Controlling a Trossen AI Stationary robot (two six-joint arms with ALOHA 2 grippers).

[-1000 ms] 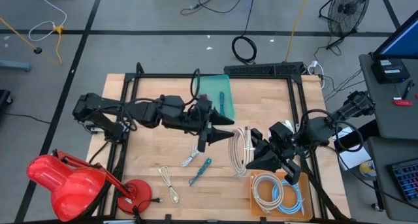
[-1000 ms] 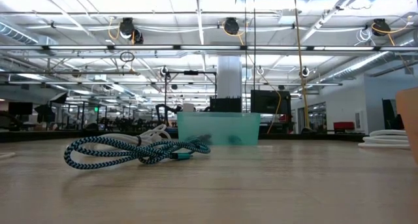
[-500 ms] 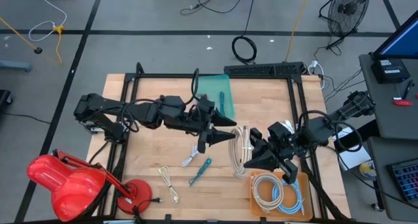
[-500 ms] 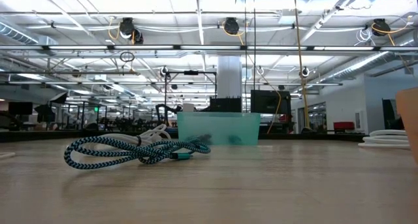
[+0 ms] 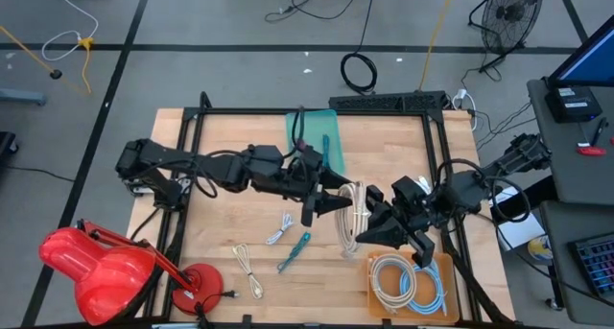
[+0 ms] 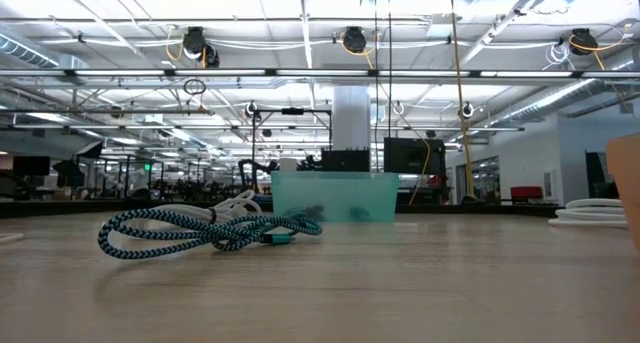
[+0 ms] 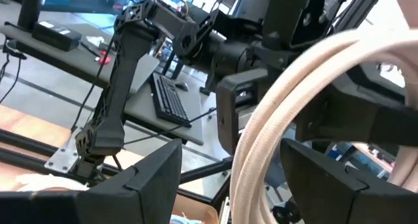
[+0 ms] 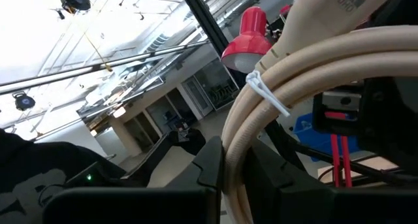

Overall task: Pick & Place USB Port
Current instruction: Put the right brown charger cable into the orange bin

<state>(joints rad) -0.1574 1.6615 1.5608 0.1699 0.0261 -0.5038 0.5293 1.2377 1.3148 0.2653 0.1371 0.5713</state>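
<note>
handover of the cream cable at mid-counter

the two end effectors meet just right of centre in the high view, over the wooden counter [image 5: 230, 223]. the right end effector [image 5: 367, 235] is clamped shut on the coiled cream cable [image 5: 355, 219], whose loops hang between the two arms; in the right wrist view the bundled strands, cinched with a white tie, run straight down between its dark fingers [image 8: 215, 162]. the left end effector [image 5: 338, 200] has its fingers spread part way, and in the left wrist view a loop of the same cable [image 7: 287, 113] passes through the gap between the two fingers [image 7: 153, 178], apparently touching neither.

this looks like the transfer step: the cable is lifted off the counter and offered to the left arm, which seems placed to take it but has not closed. the teal bin [image 5: 315, 137] at upper centre of the high view, which already holds something teal, is a likely drop place, though that is a guess; the orange tray [image 5: 446, 271] at lower right holds other coils.

the next move calls for the left fingers to close on the loop before the right lets go, or the coil could slip and unravel. other cables lie loose at lower centre, among them a teal braided cable [image 6: 200, 230].
</note>
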